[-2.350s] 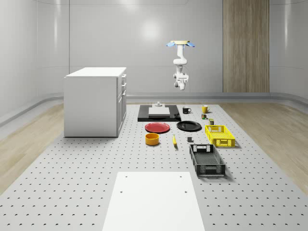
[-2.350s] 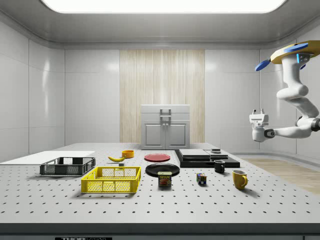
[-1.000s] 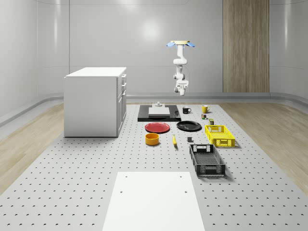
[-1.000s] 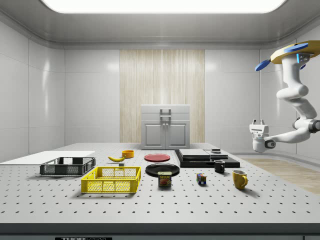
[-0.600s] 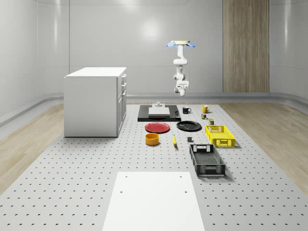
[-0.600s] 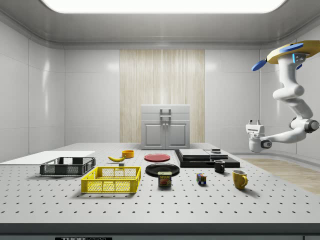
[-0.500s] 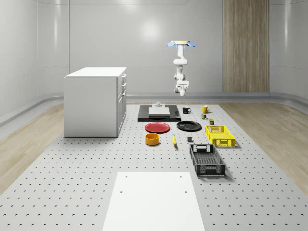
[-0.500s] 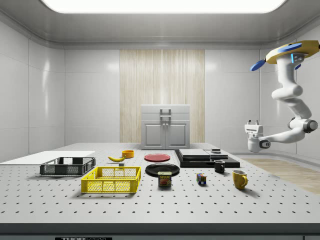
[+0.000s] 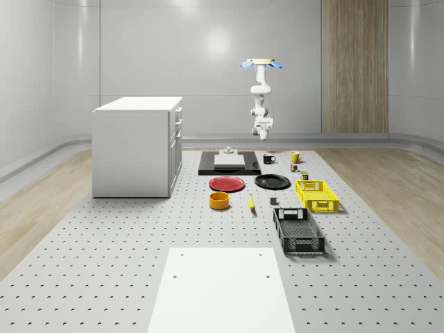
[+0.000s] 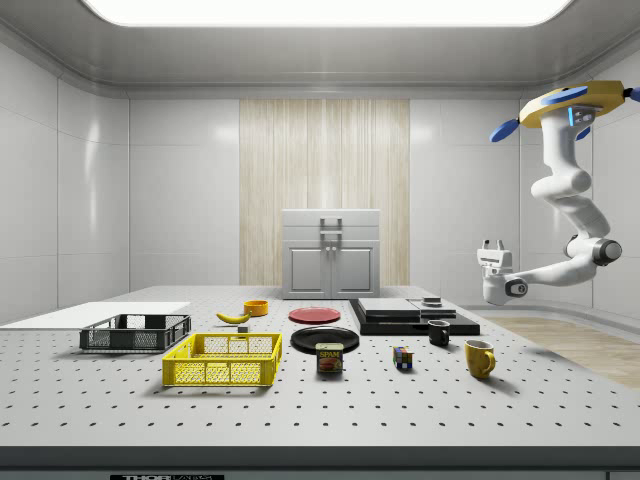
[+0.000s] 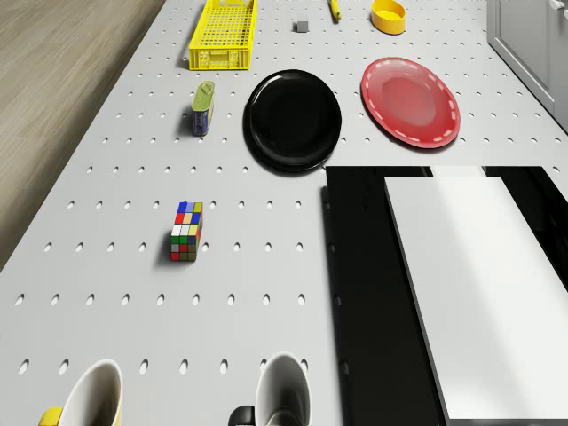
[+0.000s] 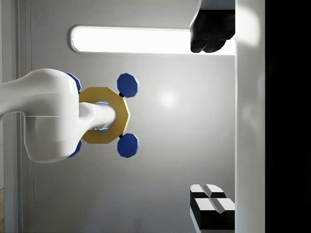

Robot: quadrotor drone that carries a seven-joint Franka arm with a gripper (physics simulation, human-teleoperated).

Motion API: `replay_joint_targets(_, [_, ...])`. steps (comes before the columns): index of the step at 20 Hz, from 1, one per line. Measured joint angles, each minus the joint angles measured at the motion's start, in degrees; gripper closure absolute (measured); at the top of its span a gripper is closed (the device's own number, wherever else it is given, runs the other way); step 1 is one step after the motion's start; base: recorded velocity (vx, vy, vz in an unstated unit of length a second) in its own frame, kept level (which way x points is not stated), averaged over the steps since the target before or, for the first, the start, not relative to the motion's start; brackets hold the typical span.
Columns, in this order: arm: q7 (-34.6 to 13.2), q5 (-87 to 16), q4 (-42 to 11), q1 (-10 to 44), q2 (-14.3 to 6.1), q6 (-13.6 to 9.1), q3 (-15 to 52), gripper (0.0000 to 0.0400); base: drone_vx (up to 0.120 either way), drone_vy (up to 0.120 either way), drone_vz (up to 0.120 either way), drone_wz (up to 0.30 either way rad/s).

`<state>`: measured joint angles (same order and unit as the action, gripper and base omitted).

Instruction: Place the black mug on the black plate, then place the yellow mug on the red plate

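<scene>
Plainly, the fingers [image 12: 212, 35] stand wide apart with nothing between them. In the side view the gripper [image 10: 490, 245] points upward, and the wrist view looks back at the drone's underside. It hangs in the air at the end of the bent arm, well above the black mug [image 10: 439, 333] and a little toward the side view's right of it.

The drone [image 10: 570, 103] hovers high over the mug end of the table [image 10: 330, 415]. Its own camera looks down on both mugs.

The black mug stands upright on the table, just beside the black slab [image 11: 373, 293]. It is well apart from the black plate [image 11: 293, 119], which lies bare. The yellow mug [image 10: 479, 358] stands upright near it, and a puzzle cube [image 11: 186, 231] lies between the mugs and the plate. The red plate [image 11: 411, 101] sits beside the black one, also bare.

I judge the black mug to be stiff, fairly light and smooth-sided, so it could slip or tip if squeezed off-centre. The safest hold is probably over the rim, with one finger inside the mouth and one outside, on the wall away from the handle. The gripper must first turn to point downward. Setting the mug down gently matters, since a hard mug on a hard plate could skid.
</scene>
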<state>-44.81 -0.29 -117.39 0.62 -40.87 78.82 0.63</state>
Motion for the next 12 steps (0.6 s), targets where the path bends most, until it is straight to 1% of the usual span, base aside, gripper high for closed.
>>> replay_joint_targets(12, [-0.4,-3.2,-0.4,0.7,-0.4,0.5,2.3,0.0,0.12,0.0,0.0,0.0])
